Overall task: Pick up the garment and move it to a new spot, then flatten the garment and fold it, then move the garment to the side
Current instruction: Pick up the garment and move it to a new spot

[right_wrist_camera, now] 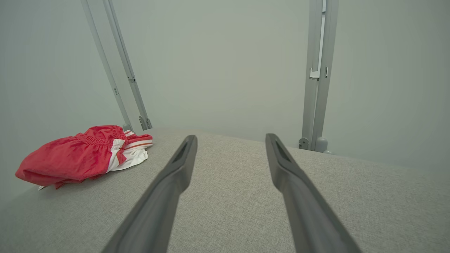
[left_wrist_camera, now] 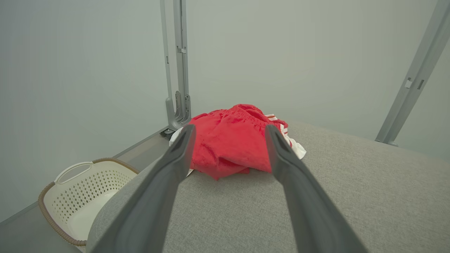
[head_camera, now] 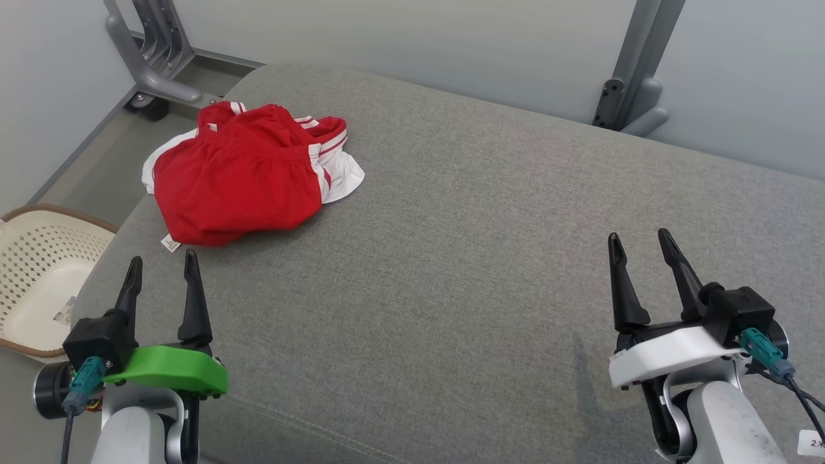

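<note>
The garment (head_camera: 242,174) is a pair of red shorts with white side panels and stripes, lying crumpled near the far left corner of the grey cushioned surface (head_camera: 464,245). My left gripper (head_camera: 162,263) is open at the lower left, its tips a short way in front of the garment and apart from it. In the left wrist view the garment (left_wrist_camera: 233,140) lies straight ahead between the fingers (left_wrist_camera: 175,158). My right gripper (head_camera: 641,241) stands open at the lower right, far from the cloth. The right wrist view has the garment (right_wrist_camera: 81,154) off to the left.
A white perforated laundry basket (head_camera: 38,270) with a brown rim sits on the floor off the surface's left edge, also seen as the basket (left_wrist_camera: 75,193). Grey metal frame legs (head_camera: 155,58) and a post (head_camera: 635,71) stand behind the surface against pale walls.
</note>
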